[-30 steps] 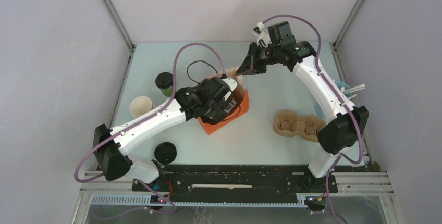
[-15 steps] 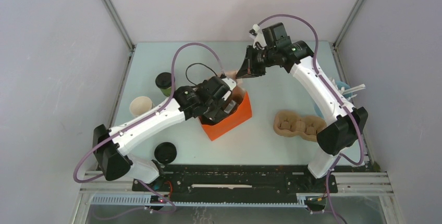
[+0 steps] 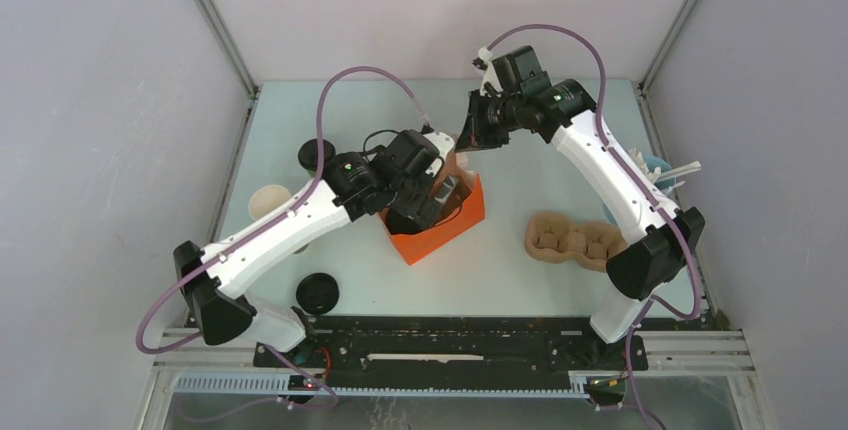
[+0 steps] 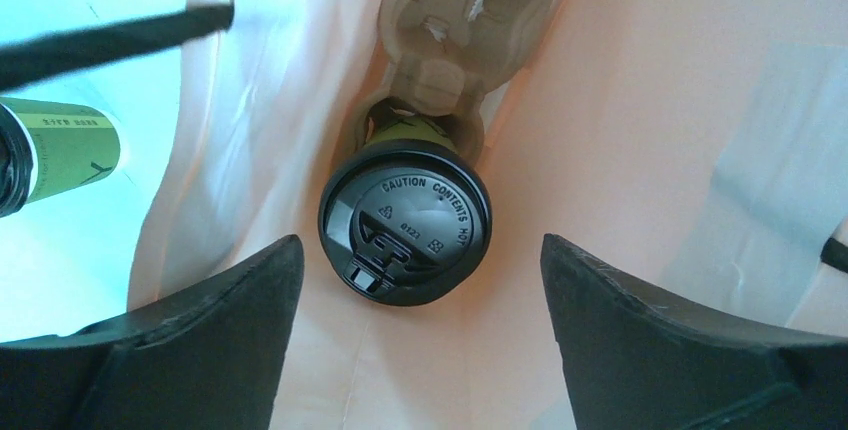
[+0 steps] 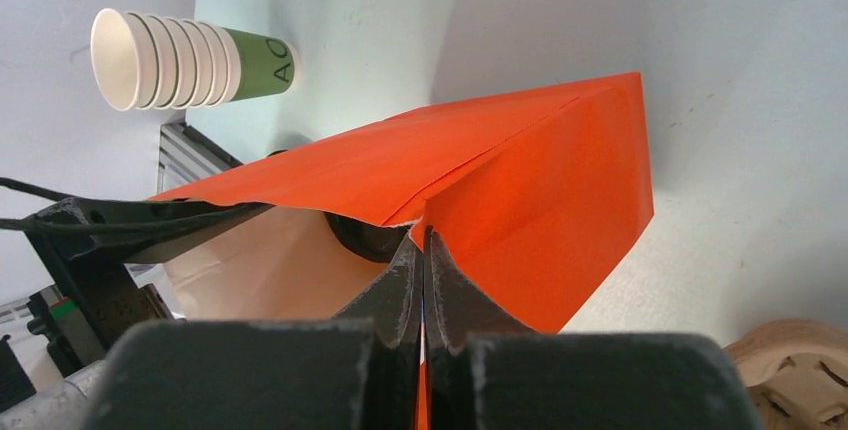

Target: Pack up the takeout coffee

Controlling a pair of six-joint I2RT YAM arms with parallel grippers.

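Overhead, the orange paper bag (image 3: pixel 445 232) is seen mid-table, with the left gripper (image 3: pixel 432 202) over its mouth and the right gripper (image 3: pixel 466 142) at its far rim; its contents are hidden but for a black lid. Only through the left wrist camera is the olive-green, black-lidded paper coffee cup (image 4: pixel 405 222) clearly shown, seated in a brown pulp carrier (image 4: pixel 470 10) at the bag's bottom, below and between the widely parted, empty left fingers (image 4: pixel 200 340). From the right wrist, the right gripper is seen pinched closed on the bag's upper edge.
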